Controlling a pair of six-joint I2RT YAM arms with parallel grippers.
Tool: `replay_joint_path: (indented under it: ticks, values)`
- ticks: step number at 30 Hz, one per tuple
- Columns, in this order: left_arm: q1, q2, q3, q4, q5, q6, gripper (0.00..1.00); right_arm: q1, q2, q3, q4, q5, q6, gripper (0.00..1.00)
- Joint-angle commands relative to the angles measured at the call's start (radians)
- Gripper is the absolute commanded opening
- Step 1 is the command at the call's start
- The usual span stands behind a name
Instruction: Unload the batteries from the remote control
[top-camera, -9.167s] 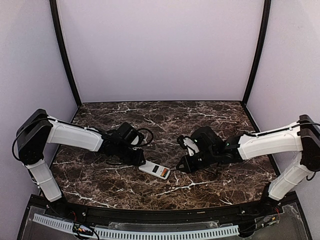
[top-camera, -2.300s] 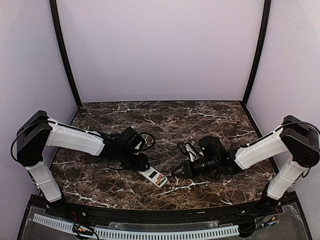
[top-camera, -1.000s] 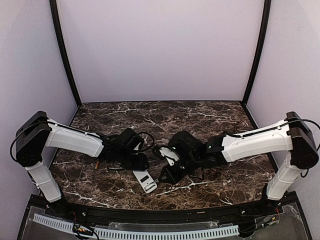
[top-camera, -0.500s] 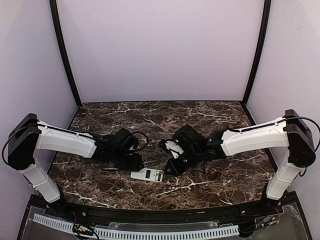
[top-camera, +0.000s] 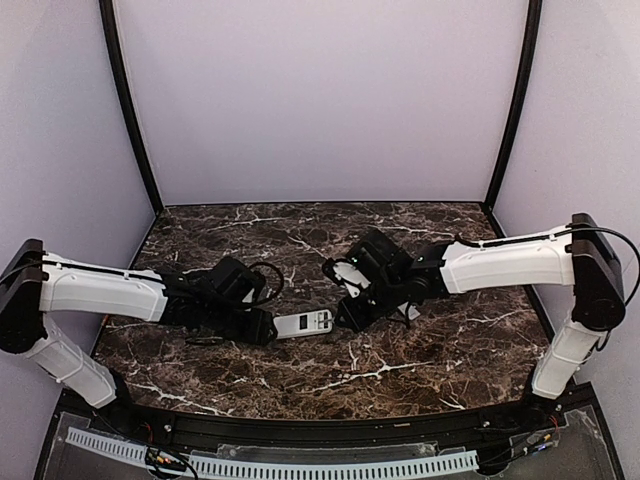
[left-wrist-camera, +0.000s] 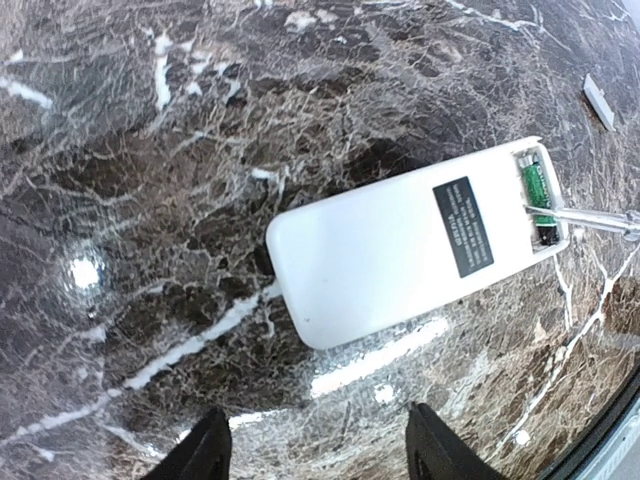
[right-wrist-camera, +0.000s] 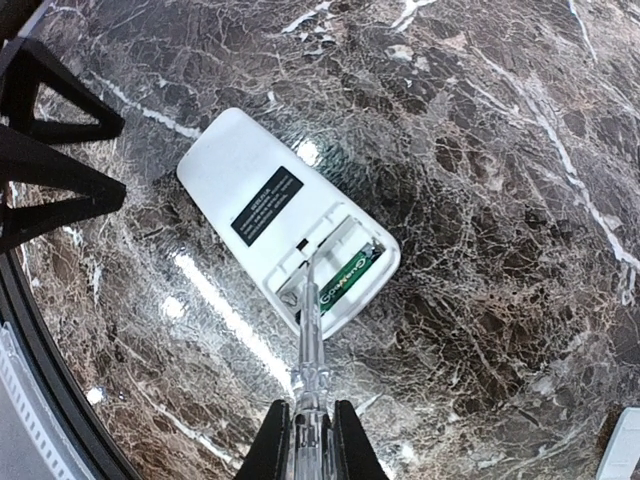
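Note:
The white remote control (top-camera: 303, 324) lies back-up on the marble between the two grippers, its dark label (left-wrist-camera: 463, 227) showing. Its battery compartment is open at the right end, and one green-wrapped battery (right-wrist-camera: 346, 279) lies in it; the slot beside it looks bare. My right gripper (right-wrist-camera: 310, 440) is shut on a thin clear tool (right-wrist-camera: 312, 350) whose tip reaches into the compartment next to the battery. My left gripper (left-wrist-camera: 320, 455) is open just short of the remote's left end, and nothing is between its fingers (left-wrist-camera: 210, 452).
A small flat white cover plate (left-wrist-camera: 598, 100) lies on the marble beyond the remote's open end and shows at the corner of the right wrist view as the cover plate (right-wrist-camera: 622, 445). The left gripper's black fingers (right-wrist-camera: 50, 130) stand close to the remote's closed end.
The remote has swung round and slid away from the front edge; it now lies crosswise. The right gripper went with it, tool at the compartment. The left arm drew back leftward and its jaws widened.

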Motion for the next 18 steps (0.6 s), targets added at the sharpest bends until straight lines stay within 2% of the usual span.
replay_joint_path:
  ticks: [1,7,12,16,18]
  values:
    - [-0.004,-0.047,0.016,-0.026,-0.044,0.140,0.62,-0.004,-0.019,0.027,-0.069,-0.047,-0.052,0.00]
    - [-0.005,-0.039,0.072,-0.036,-0.056,0.336,0.69,-0.005,-0.025,0.046,-0.173,-0.001,-0.064,0.00]
    - [-0.004,-0.041,0.089,0.003,-0.065,0.409,0.70,-0.009,-0.080,0.019,-0.211,0.042,-0.069,0.00]
    - [-0.004,-0.012,0.111,0.041,0.030,0.479,0.68,-0.018,-0.110,0.000,-0.229,0.033,-0.080,0.00]
    - [-0.004,-0.015,0.089,0.115,0.094,0.528,0.67,-0.024,-0.128,0.004,-0.239,0.011,-0.084,0.00]
